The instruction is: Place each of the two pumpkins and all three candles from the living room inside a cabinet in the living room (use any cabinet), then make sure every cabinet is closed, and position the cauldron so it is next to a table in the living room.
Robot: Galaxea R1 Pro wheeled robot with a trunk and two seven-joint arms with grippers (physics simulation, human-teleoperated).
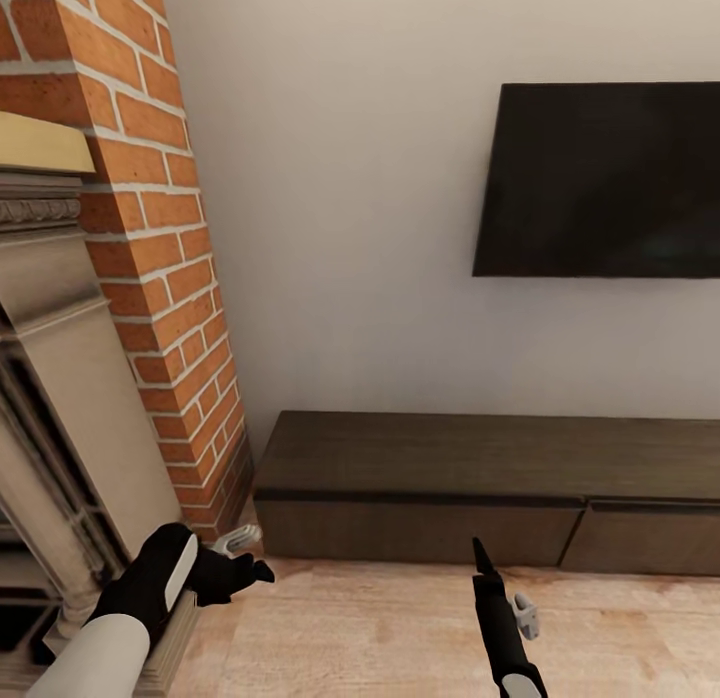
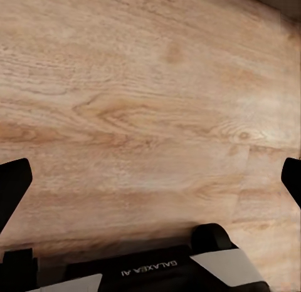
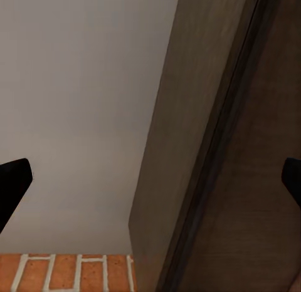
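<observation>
The long low dark-brown cabinet (image 1: 420, 458) stands against the white wall ahead, both visible drawer fronts (image 1: 420, 531) shut flush. My left gripper (image 1: 245, 568) hangs low by the fireplace base. In the left wrist view this gripper (image 2: 150, 179) is open over bare wooden floor, nothing between its fingers. My right gripper (image 1: 482, 558) points at the cabinet front from a short distance. In the right wrist view it (image 3: 150, 179) is open and empty, facing the cabinet (image 3: 207, 148) and the wall. The pumpkins, candles, cauldron and table are out of view.
A red brick chimney (image 1: 160, 278) and a pale ornate fireplace surround (image 1: 60, 398) fill the left side, close to my left arm. A dark flat screen (image 1: 600, 178) hangs on the wall above the cabinet. Light wooden floor (image 1: 380, 628) lies between me and the cabinet.
</observation>
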